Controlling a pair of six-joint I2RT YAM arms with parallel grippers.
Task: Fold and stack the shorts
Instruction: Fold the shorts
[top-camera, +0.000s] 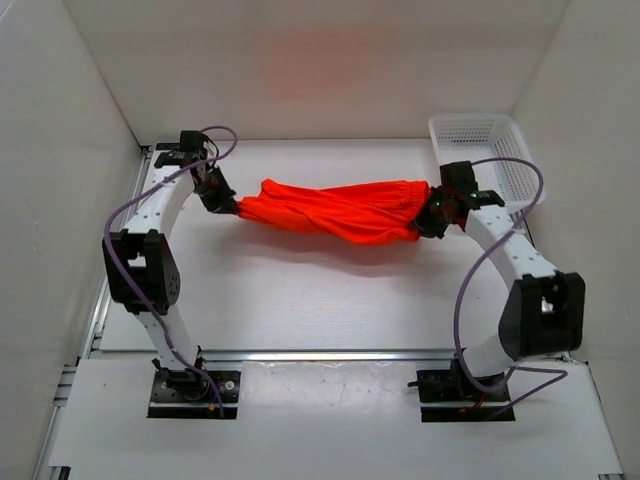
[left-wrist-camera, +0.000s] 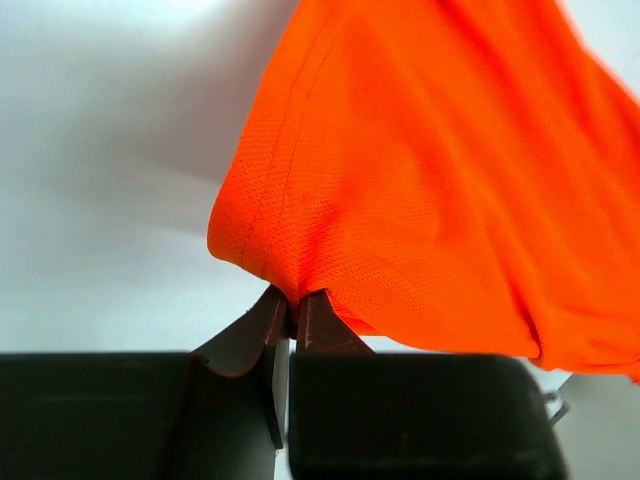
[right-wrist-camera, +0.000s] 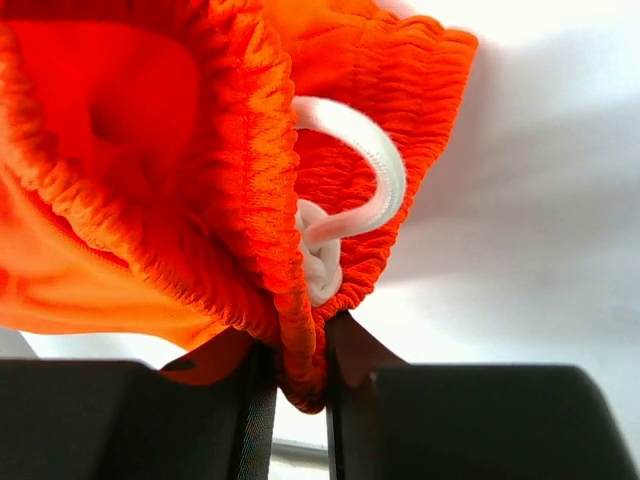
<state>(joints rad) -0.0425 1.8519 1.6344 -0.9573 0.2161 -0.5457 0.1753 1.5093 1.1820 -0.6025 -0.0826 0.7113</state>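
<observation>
The orange-red shorts (top-camera: 335, 210) hang stretched between my two grippers above the table. My left gripper (top-camera: 236, 206) is shut on the hem end; in the left wrist view (left-wrist-camera: 293, 300) the jaws pinch a fold of the mesh fabric (left-wrist-camera: 420, 190). My right gripper (top-camera: 424, 212) is shut on the gathered elastic waistband; in the right wrist view (right-wrist-camera: 300, 350) the waistband (right-wrist-camera: 240, 170) passes between the jaws, with the knotted white drawstring (right-wrist-camera: 350, 190) just above them.
A white mesh plastic basket (top-camera: 490, 160) stands at the back right, just behind my right arm. White walls close in the table on the left, back and right.
</observation>
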